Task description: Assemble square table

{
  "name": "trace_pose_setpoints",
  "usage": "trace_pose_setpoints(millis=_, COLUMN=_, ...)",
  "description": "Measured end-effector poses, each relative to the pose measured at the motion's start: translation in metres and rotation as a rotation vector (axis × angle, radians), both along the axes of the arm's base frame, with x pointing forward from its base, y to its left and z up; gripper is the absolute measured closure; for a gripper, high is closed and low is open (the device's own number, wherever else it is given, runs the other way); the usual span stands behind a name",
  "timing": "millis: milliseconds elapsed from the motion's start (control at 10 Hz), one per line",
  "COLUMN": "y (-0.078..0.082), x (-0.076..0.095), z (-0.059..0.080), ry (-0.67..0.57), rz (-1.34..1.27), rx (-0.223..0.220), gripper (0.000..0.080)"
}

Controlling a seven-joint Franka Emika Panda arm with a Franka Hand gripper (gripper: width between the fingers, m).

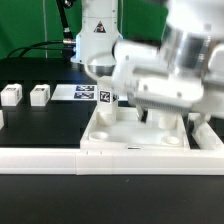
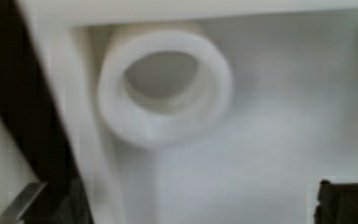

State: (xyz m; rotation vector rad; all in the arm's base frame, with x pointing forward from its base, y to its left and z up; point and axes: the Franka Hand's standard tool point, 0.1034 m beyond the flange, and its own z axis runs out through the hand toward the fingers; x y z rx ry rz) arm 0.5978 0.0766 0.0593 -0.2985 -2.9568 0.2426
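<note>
The white square table top (image 1: pixel 125 135) lies tray-side up, with a black-white tag (image 1: pixel 107 97) at its far corner. My gripper (image 1: pixel 163 118) hangs low over its right part, blurred by motion. In the wrist view my gripper (image 2: pixel 185 205) is open, with only the tips of its dark fingers (image 2: pixel 345 200) showing wide apart, and nothing is between them. Below it are the top's inner floor (image 2: pixel 282 120), a round corner socket (image 2: pixel 158 85) and the rim wall (image 2: pixel 60 110). Two small white legs (image 1: pixel 12 95) (image 1: pixel 40 95) lie on the black table at the exterior view's left.
The marker board (image 1: pixel 82 93) lies behind the table top, near the robot's base (image 1: pixel 97 40). A long white rail (image 1: pixel 60 158) runs along the front of the table top. Another white piece (image 1: pixel 2 118) shows at the exterior view's left edge.
</note>
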Motion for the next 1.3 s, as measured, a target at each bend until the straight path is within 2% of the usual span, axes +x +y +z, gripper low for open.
trace_pose_setpoints(millis=100, y=-0.018, x=0.002, z=0.023, ry=-0.016, rz=-0.013, rx=-0.028, gripper=0.015)
trace_pose_setpoints(millis=200, y=-0.052, x=0.008, z=0.042, ry=-0.02, rz=0.007, rx=-0.05, gripper=0.015)
trace_pose_setpoints(millis=300, y=-0.08, x=0.009, z=0.05, ry=-0.036, rz=-0.024, rx=-0.067, gripper=0.015)
trace_pose_setpoints(millis=500, y=-0.133, x=0.006, z=0.058, ry=-0.057, rz=-0.16, rx=-0.089, gripper=0.015)
trace_pose_setpoints(millis=600, y=-0.148, x=-0.008, z=0.056, ry=-0.057, rz=-0.298, rx=-0.084, gripper=0.015)
trace_pose_setpoints(millis=1100, y=-0.145, x=-0.009, z=0.053, ry=-0.108, rz=-0.632, rx=-0.144, gripper=0.015)
trace_pose_setpoints(millis=1200, y=-0.148, x=-0.01, z=0.054, ry=-0.115, rz=-0.703, rx=-0.152, gripper=0.015)
trace_pose_setpoints(millis=1300, y=-0.161, x=-0.018, z=0.056, ry=-0.104, rz=-0.861, rx=-0.132, gripper=0.015)
